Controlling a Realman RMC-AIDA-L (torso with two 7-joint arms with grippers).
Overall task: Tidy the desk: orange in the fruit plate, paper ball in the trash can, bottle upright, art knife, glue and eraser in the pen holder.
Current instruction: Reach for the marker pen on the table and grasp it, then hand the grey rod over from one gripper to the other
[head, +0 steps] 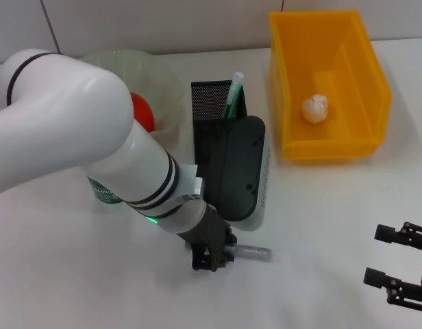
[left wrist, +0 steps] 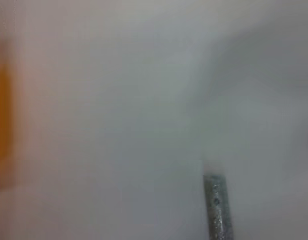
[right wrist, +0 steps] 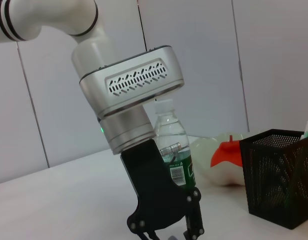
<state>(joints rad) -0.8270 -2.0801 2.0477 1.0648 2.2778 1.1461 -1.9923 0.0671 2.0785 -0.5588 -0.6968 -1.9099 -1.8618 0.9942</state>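
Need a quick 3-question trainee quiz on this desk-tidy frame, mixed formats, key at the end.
1. True or false: the paper ball lies inside the trash can.
2. Multiple choice: the left gripper is down on the desk at which item? A) the orange B) the glue C) the bottle
3. Fill in: the mint-green art knife stands in the ____.

Key
1. True.
2. B: the grey glue stick lies at the gripper's fingers; the orange sits in the fruit plate, and the bottle stands upright behind the arm.
3. pen holder.

The right gripper waits at the near right, open.
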